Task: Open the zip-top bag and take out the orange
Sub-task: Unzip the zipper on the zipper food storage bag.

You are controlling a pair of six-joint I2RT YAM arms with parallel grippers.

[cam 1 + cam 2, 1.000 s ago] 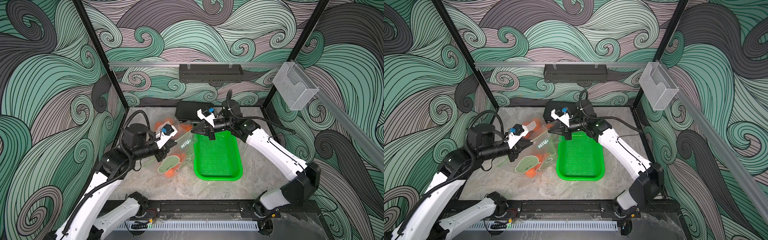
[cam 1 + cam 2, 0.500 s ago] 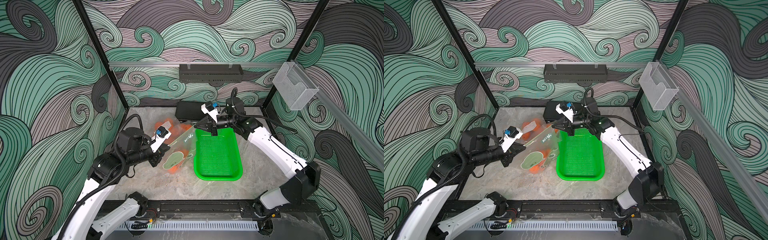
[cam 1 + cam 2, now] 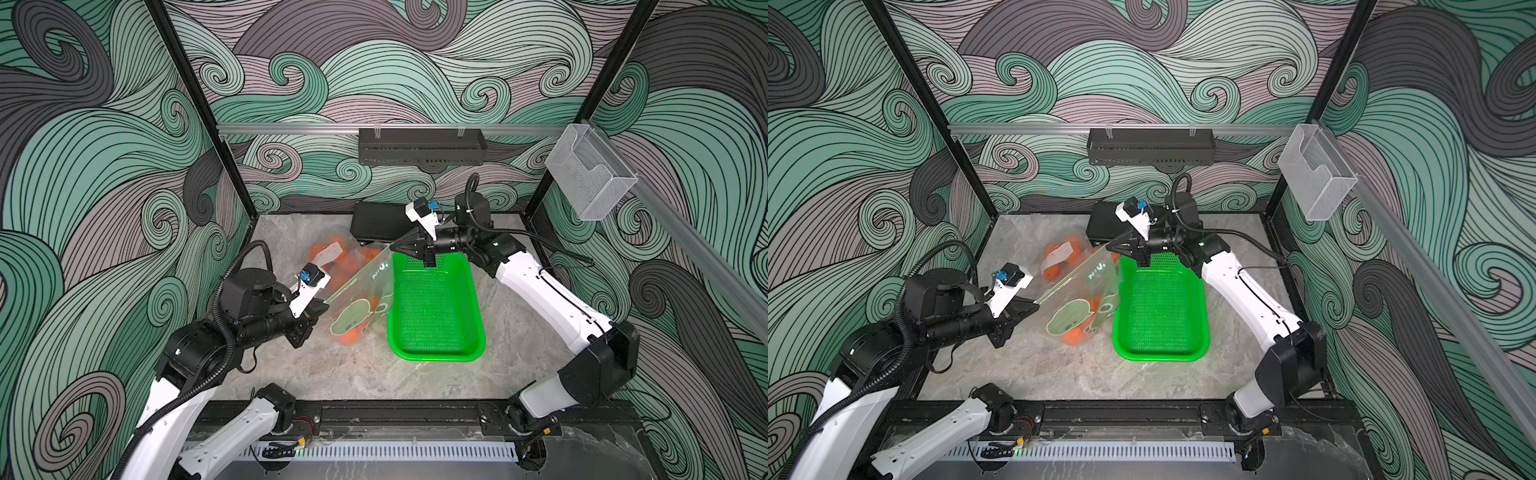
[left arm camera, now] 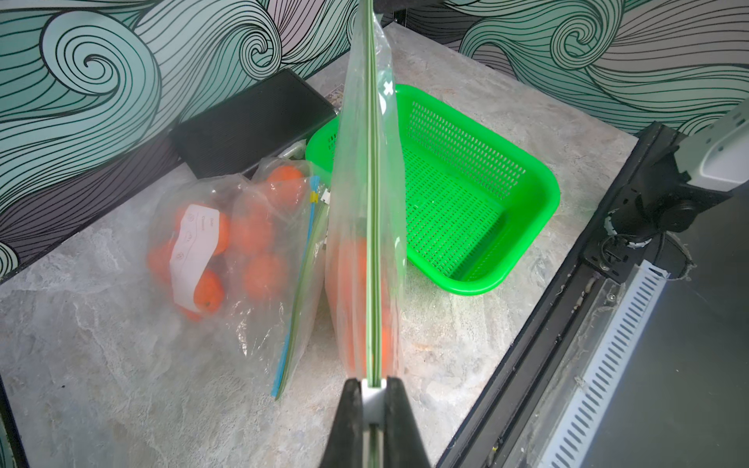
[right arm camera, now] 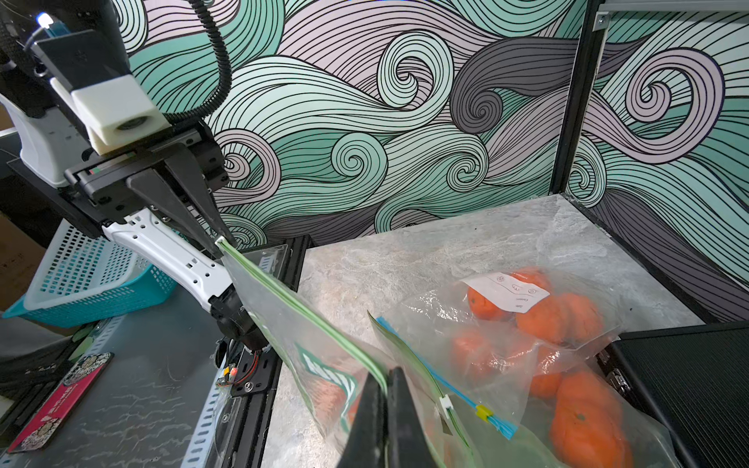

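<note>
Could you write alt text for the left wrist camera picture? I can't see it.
The left gripper pinches the green zip strip of a clear zip-top bag of oranges, stretched taut away from the camera. A second bag of oranges and a green basket flank it on the grey table.

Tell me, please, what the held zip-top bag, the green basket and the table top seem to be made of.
Zip-top bag: thin, clear, glossy plastic film; it wrinkles, and the oranges show through it.
Green basket: rigid moulded plastic, slightly shiny, with perforated walls.
Table: a grey, veined, marble-look matte surface; whether it is real stone or printed laminate, I cannot tell.
</note>
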